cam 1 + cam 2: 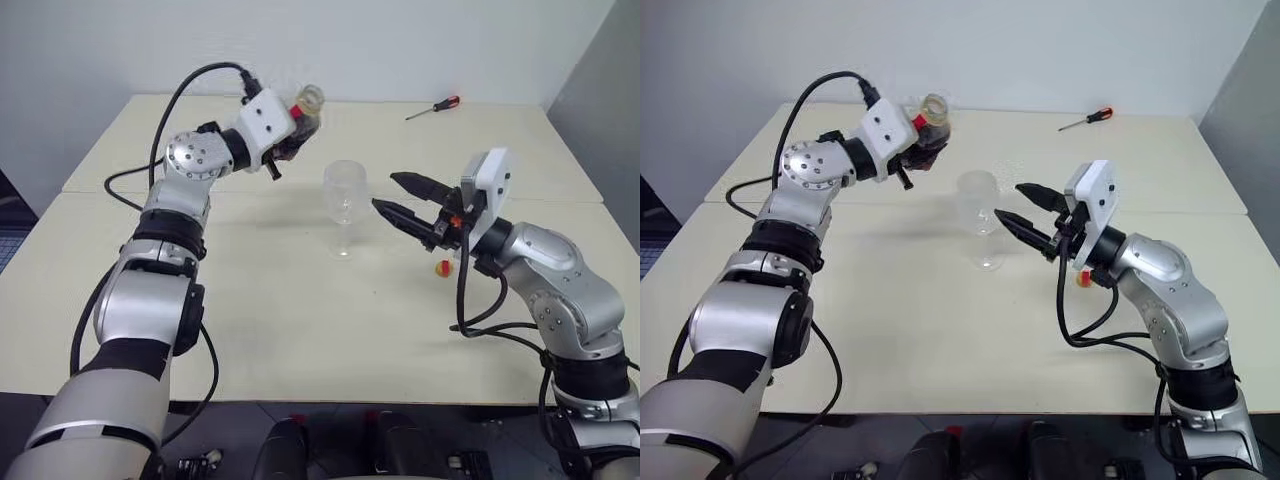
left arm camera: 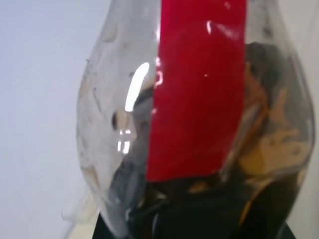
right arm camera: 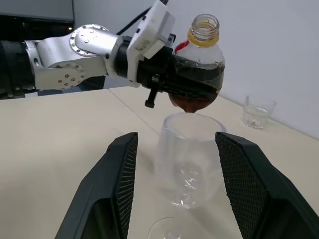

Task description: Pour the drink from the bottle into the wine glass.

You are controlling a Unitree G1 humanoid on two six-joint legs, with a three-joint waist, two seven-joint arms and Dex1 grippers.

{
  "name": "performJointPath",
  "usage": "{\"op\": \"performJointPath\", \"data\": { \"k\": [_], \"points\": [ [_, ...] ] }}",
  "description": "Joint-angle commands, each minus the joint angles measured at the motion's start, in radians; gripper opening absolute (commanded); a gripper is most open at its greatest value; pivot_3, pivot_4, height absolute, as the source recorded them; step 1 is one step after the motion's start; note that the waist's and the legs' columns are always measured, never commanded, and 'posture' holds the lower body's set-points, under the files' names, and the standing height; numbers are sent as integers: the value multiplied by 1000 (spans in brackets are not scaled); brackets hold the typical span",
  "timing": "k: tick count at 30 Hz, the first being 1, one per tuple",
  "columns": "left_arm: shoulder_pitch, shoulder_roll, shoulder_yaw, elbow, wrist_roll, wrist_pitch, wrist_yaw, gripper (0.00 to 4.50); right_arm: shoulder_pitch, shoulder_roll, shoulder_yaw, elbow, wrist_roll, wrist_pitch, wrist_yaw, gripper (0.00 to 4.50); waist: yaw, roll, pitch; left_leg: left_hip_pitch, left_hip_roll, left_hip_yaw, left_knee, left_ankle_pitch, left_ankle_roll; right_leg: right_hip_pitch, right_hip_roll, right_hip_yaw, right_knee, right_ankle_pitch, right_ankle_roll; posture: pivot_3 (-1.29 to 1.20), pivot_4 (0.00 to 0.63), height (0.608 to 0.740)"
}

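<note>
My left gripper (image 1: 288, 138) is shut on the bottle (image 1: 304, 112), holding it in the air above the table, behind and to the left of the wine glass (image 1: 344, 196). The bottle stays nearly upright, its open yellowish mouth uppermost. The dark drink (image 3: 197, 83) fills its round lower body, and the red label (image 2: 199, 89) shows close up in the left wrist view. The clear wine glass stands on the table with its bowl empty. My right gripper (image 1: 384, 190) is open just to the right of the glass bowl (image 3: 188, 154), fingers apart from it.
A red-handled screwdriver (image 1: 435, 107) lies at the far right of the table. A small red and yellow object (image 1: 443, 267) rests on the table beside my right wrist. A short clear tumbler (image 3: 258, 112) stands farther back. A seam (image 1: 560, 200) runs across the cream table.
</note>
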Motion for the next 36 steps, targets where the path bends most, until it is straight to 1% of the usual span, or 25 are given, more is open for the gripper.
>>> {"op": "performJointPath", "data": {
  "k": [1, 8, 12, 17, 36],
  "points": [
    [-70, 13, -31, 39, 56, -99, 22, 1007, -40, 4, -36, -7, 8, 13, -17, 2652, -2, 0, 0, 0, 0, 0, 0, 0, 0, 0, 0, 0, 0, 0, 0, 0, 150, 740],
    [-143, 34, -113, 113, 189, -209, 107, 1007, -70, 25, -36, -12, 13, 44, -48, 2652, 0, 0, 0, -1, 0, 0, 0, 0, 0, -1, 0, 0, 1, 0, 0, 0, 150, 740],
    [-174, 59, -164, 135, 274, -245, 192, 1007, -64, 31, -37, -25, 11, 53, -56, 2652, 0, 0, 0, -1, 0, 0, 0, 0, 0, -1, 0, 0, 1, 0, 0, 0, 150, 740],
    [-205, 84, -208, 156, 348, -265, 275, 1007, -60, 32, -34, -24, 4, 46, -55, 2652, 0, 0, 0, -1, 0, 0, 0, 0, 0, -1, 0, 0, 1, 0, 0, 0, 150, 740],
    [-259, 115, -303, 177, 498, -315, 427, 1007, -72, 61, -27, -5, -10, 37, -60, 2652, 0, 0, 0, -1, 0, 0, 1, 0, 0, -2, 0, 0, 3, 0, 0, 0, 150, 740]
  ]
}}
